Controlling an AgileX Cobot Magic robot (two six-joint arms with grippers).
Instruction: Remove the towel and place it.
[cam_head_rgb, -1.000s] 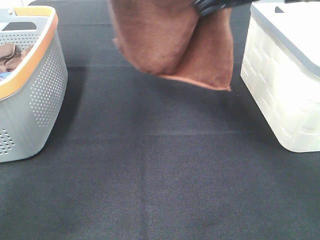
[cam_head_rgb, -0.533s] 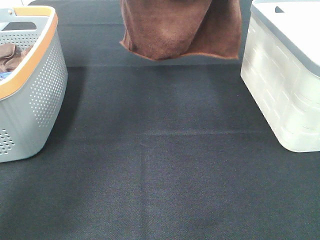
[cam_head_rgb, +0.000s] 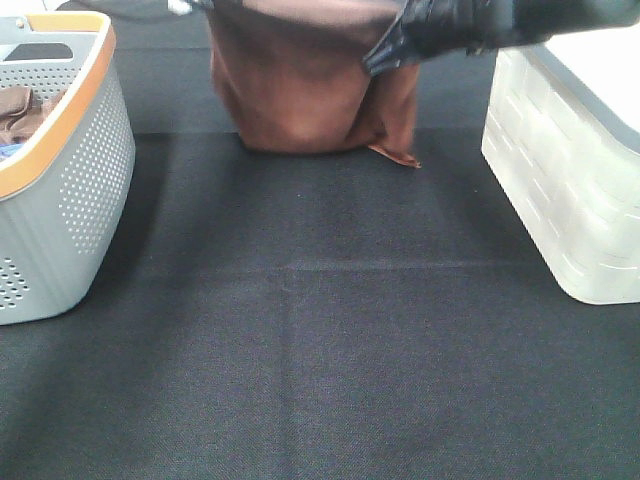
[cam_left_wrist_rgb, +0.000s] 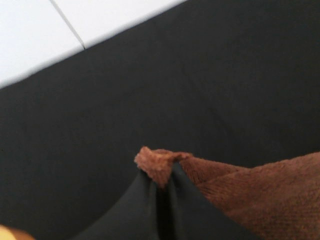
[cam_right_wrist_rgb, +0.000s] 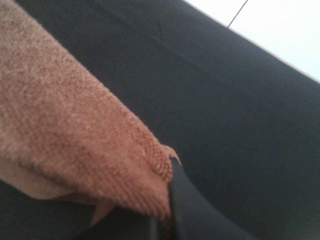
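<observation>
The reddish-brown towel (cam_head_rgb: 300, 85) hangs at the back middle of the exterior high view, its lower edge down at the black table. My right gripper (cam_head_rgb: 385, 52) is shut on the towel's upper right corner. The left gripper is at the top edge of that view, barely showing. In the left wrist view my left gripper (cam_left_wrist_rgb: 161, 181) pinches a towel corner (cam_left_wrist_rgb: 159, 165) between its black fingers. The right wrist view shows my right gripper (cam_right_wrist_rgb: 167, 212) shut on the towel's hem (cam_right_wrist_rgb: 90, 145) over the dark cloth.
A grey perforated basket (cam_head_rgb: 70, 180) with an orange rim stands at the left and holds a darker brown bunched cloth (cam_head_rgb: 22, 110). A white box (cam_head_rgb: 570, 170) with a grey rim stands at the right. Black cloth (cam_head_rgb: 320, 350) covers the table.
The towel has come down from hanging in the air until its lower edge reaches the table. My right gripper has dropped into the exterior high view.
</observation>
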